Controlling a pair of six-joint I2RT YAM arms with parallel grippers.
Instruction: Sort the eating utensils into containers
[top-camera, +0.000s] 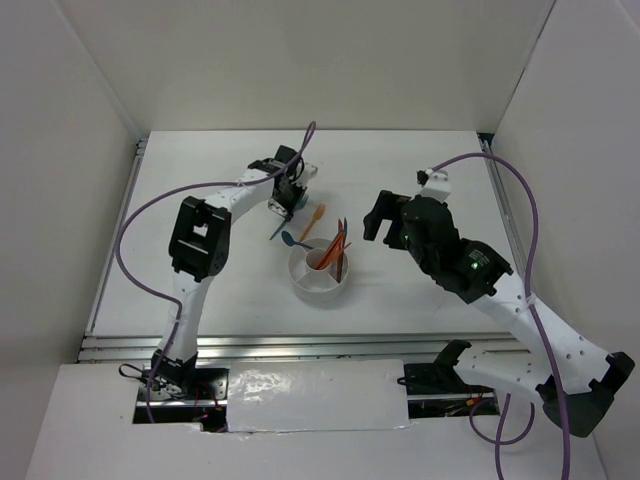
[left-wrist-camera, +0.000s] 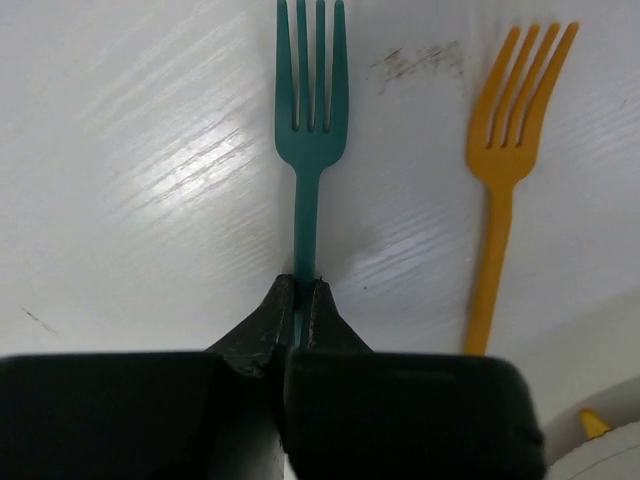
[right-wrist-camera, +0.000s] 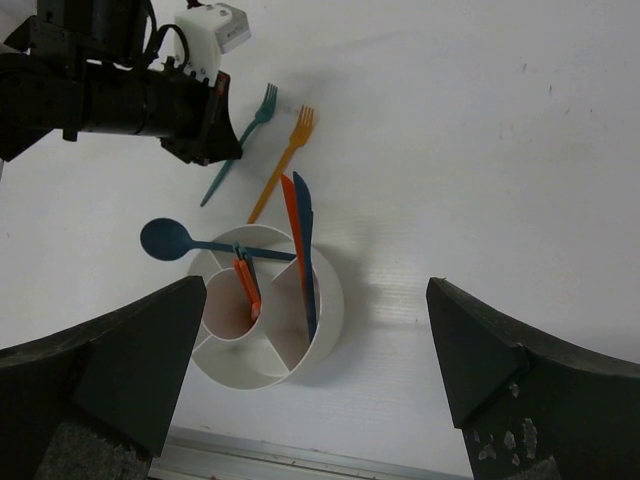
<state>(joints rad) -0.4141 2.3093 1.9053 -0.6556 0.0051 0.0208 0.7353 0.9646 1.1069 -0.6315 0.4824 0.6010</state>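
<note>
Pick-up of the teal fork (left-wrist-camera: 310, 110): grip made, lift not yet made. Left tool (left-wrist-camera: 300, 290) pressed together on the fork's handle, fork apparently flat on the worktop (top-camera: 220, 160), beyond and left of the white holder (right-wrist-camera: 245, 372) in the top view. Orange fork (left-wrist-camera: 510, 120) alongside, untouched, nearer the holder. Right tool (top-camera: 378, 225) spread wide, empty, hanging right of the holder. Next, by judgement: lift clear, carry over the holder, lower into a bare compartment without snagging the spoon. Inside the holder: orange and dark teal knives (right-wrist-camera: 300, 240) leaning in one compartment; a shorter orange piece (right-wrist-camera: 247, 285) in the neighbouring one; at least one compartment bare. Blue spoon (right-wrist-camera: 165, 240) across the holder's rim, bowl outside.
</note>
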